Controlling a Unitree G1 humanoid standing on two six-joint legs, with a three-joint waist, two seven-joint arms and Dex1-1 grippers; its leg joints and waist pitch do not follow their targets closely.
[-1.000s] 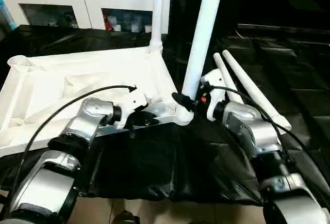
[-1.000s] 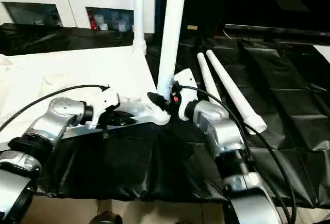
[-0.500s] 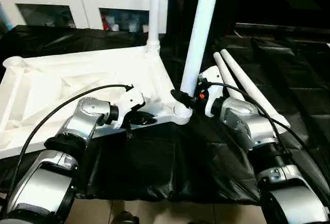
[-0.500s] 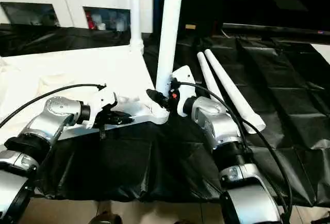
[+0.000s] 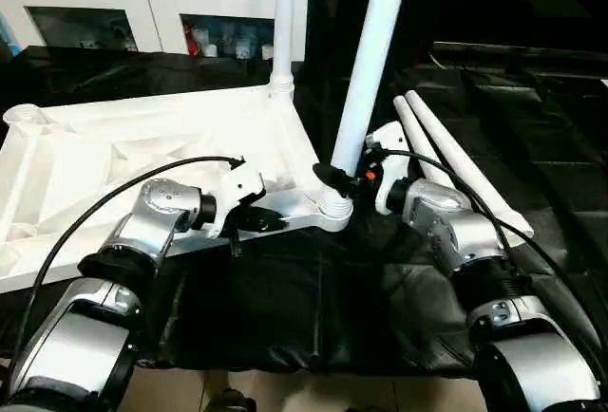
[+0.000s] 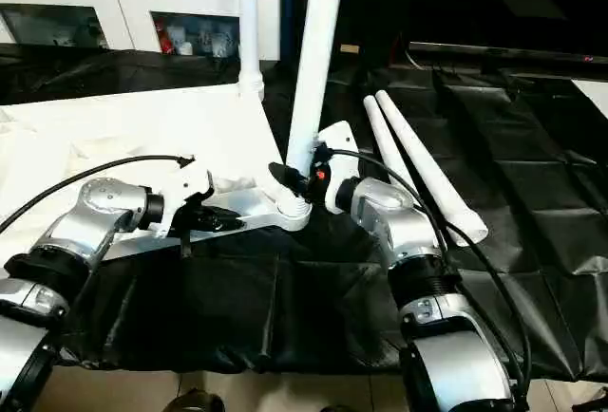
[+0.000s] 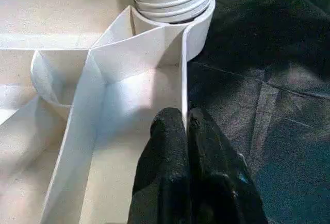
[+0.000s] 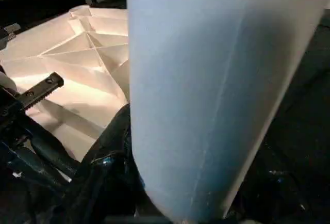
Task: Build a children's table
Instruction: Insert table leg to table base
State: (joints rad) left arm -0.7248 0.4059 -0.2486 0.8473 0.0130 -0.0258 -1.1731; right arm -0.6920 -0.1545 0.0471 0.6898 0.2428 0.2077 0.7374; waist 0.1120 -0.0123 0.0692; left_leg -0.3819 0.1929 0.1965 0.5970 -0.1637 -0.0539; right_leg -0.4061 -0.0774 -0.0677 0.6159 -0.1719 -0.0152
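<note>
The long white tapered plastic leg (image 5: 366,70) stands nearly upright in the near right corner socket (image 5: 332,209) of the white ribbed plastic tabletop (image 5: 114,146). Right fingers (image 5: 334,177) clasp its base; left fingers (image 7: 172,131), at nine o'clock, pinch the tabletop's rim.

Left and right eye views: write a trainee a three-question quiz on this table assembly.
1. True or false: the left gripper has its fingers shut on the edge wall of the white ribbed plastic tabletop.
2. How many long white tapered legs lie loose on the black sheet?
3. The right gripper holds: A) a leg standing in the near corner socket; B) the far upright leg.

Key: 1 true; 2 two; 3 A.
</note>
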